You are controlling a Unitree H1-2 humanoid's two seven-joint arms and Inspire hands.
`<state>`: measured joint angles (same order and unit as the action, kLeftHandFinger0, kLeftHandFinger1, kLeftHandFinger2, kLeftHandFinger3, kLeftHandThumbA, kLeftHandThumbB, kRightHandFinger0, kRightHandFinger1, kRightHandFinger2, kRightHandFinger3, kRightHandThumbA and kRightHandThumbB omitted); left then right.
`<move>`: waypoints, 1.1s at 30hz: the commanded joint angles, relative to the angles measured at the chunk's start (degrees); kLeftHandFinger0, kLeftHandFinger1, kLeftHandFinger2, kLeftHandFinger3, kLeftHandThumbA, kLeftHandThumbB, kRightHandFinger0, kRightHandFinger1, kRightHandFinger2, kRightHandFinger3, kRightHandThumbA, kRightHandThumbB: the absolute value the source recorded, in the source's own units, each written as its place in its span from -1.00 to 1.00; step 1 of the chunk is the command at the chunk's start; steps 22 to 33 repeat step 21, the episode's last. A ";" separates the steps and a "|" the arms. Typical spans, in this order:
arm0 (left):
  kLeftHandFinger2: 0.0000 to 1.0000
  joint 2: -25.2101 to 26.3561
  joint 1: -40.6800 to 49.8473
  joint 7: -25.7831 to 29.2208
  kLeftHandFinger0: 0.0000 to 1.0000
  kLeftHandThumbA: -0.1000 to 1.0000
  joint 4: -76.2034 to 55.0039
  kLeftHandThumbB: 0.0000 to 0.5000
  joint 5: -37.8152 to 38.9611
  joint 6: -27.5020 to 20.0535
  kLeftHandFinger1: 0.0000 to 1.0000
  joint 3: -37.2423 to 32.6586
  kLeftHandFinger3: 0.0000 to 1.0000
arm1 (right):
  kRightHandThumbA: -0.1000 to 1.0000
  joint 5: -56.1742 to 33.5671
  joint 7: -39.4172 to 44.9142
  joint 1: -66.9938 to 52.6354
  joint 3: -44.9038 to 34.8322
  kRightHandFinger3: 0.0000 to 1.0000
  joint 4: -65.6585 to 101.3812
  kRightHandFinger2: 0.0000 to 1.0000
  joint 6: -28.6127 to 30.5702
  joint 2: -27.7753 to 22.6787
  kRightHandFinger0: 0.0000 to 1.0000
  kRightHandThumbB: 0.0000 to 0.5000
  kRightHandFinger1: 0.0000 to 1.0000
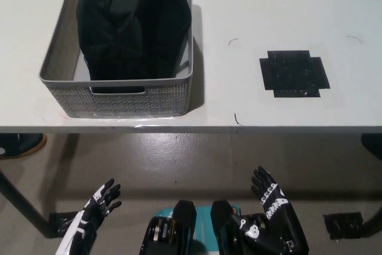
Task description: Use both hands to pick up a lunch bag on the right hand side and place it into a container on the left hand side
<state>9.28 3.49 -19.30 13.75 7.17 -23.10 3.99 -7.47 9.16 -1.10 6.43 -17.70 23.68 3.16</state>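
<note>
Fingers spread and empty on left hand (95,207) and right hand (270,198); one lunch bag (134,19) fills one container (119,97).

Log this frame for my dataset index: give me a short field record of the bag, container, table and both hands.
lunch bag: black, standing inside the container
container: grey perforated basket, left part of the table
table: white, black tape patch at right
left hand: open, low below the table edge, holding nothing
right hand: open, low below the table edge, holding nothing
task state: bag already in the container
</note>
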 commanded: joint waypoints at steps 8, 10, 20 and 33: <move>1.00 0.57 1.26 1.16 1.00 1.00 -0.39 -0.45 0.33 -3.29 1.00 -0.04 1.00 | 0.76 0.85 1.05 -0.44 0.69 1.00 0.43 1.00 3.25 0.38 1.00 -0.67 1.00; 1.00 0.66 1.65 0.99 1.00 1.00 -0.51 -0.53 0.51 -3.15 1.00 -0.18 1.00 | 0.78 1.25 0.93 -0.66 0.65 1.00 0.40 1.00 3.25 0.31 1.00 -0.62 1.00; 1.00 1.11 2.31 1.39 1.00 1.00 -1.18 -0.37 0.10 -2.96 1.00 0.03 1.00 | 0.76 1.47 1.00 -0.65 1.03 1.00 0.36 1.00 3.25 0.80 1.00 -0.61 1.00; 1.00 1.14 2.36 1.39 1.00 1.00 -1.26 -0.38 0.07 -2.92 1.00 0.02 1.00 | 0.76 1.55 0.92 -0.64 1.06 1.00 0.38 1.00 3.25 0.86 1.00 -0.61 1.00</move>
